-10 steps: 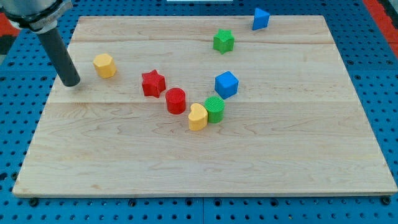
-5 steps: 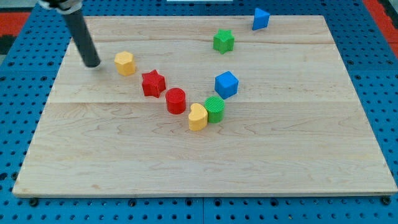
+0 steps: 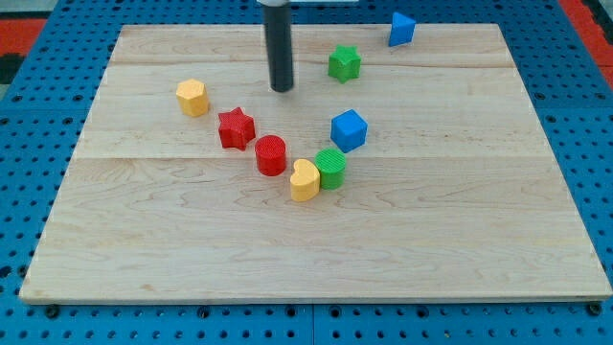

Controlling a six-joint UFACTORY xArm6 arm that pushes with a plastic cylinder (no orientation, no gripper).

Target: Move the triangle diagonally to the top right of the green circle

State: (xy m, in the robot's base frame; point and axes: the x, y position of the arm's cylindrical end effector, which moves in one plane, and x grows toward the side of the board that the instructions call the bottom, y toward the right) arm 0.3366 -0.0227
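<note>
Yellow heart (image 3: pixel 305 180) touches the green circle (image 3: pixel 331 167) at the wooden surface (image 3: pixel 460 230) centre. My tip (image 3: pixel 282 89), a plain jawless tool, touches nothing left of the green star (image 3: pixel 344 63). The blue triangle (image 3: pixel 401 29) sits far top right.

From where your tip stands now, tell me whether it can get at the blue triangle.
Probably yes. My tip stands on open board to the view's left of the green star; the blue triangle sits beyond it at the view's top right. Passing the star along the top edge looks free.
</note>
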